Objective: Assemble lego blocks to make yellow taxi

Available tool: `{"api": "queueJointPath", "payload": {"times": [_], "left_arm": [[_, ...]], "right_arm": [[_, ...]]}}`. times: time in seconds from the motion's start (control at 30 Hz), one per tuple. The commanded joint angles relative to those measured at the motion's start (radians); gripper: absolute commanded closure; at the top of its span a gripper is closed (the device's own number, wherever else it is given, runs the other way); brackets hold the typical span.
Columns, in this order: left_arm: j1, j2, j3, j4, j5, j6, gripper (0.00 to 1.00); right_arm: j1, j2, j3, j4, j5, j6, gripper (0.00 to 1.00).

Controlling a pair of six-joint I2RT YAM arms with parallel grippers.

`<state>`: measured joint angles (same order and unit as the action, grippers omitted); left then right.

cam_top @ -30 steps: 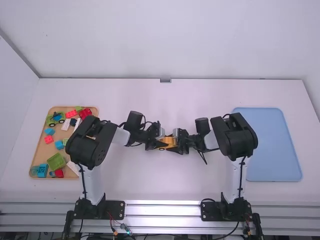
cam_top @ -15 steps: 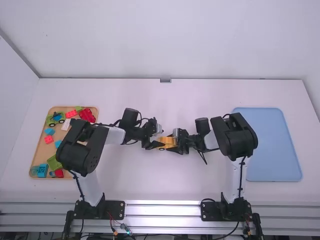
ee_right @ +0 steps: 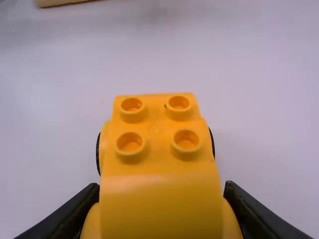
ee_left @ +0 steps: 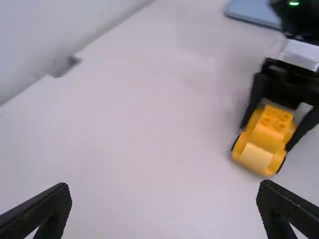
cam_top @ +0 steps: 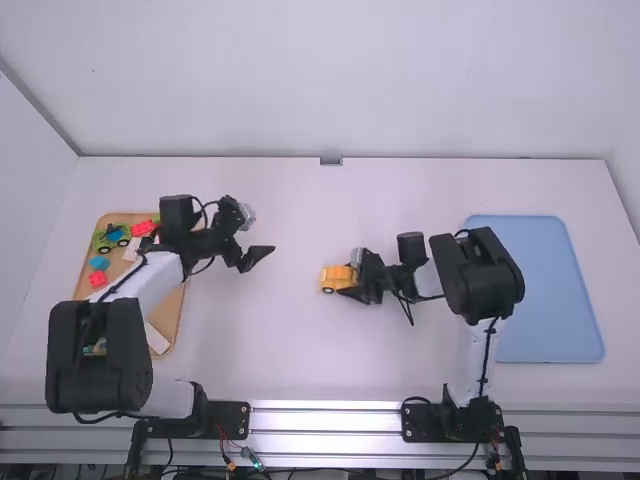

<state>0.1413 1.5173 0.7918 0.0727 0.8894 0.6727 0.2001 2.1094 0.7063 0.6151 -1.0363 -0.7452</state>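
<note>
Overall, white table (cam_top: 300, 370) under both grippers. Blue tray (cam_top: 550, 290) well to the right of the right jaws; wooden tray (cam_top: 168, 312) left of the left jaws, partly under that arm. Left gripper (cam_top: 258, 260): jaws wide apart, nothing between. Right gripper (cam_top: 347, 282): jaws clamped on yellow toy car (cam_top: 332, 279), studded part projecting beyond fingertips. Red block (cam_top: 97, 279) left of left jaws, in wooden tray.

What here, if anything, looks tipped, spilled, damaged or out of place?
Nothing stands out. The yellow car sits upright, studs up, between the jaws of the right gripper, with no visible break. The bricks in the tan tray lie jumbled, as loose parts often do.
</note>
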Motion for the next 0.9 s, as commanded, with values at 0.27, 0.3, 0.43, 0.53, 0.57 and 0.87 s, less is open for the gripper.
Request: {"api": "queueJointPath", "payload": {"times": [0.27,0.3,0.43,0.53,0.57,0.87], "left_arm": [[0.055,-0.027,-0.007,0.055,0.008,-0.228,0.01],[0.055,-0.027,-0.007,0.072,0.007,-0.231,0.01],[0.056,-0.027,-0.007,0.128,0.008,-0.24,0.01],[0.056,-0.027,-0.007,0.154,0.007,-0.239,0.01],[0.055,-0.027,-0.007,0.16,0.008,-0.239,0.01],[0.055,-0.027,-0.007,0.205,-0.18,-0.484,0.01]], "right_arm": [[-0.352,-0.465,-0.001,-0.332,0.335,0.203,0.44],[-0.423,-0.519,-0.001,-0.397,0.389,0.203,0.46],[-0.604,-0.626,-0.001,-0.518,0.51,0.246,0.46],[-0.706,-0.654,-0.001,-0.54,0.604,0.327,0.45],[-0.748,-0.655,-0.001,-0.547,0.634,0.341,0.43],[-0.866,-0.554,-0.001,-0.55,0.704,0.393,0.39]]}}
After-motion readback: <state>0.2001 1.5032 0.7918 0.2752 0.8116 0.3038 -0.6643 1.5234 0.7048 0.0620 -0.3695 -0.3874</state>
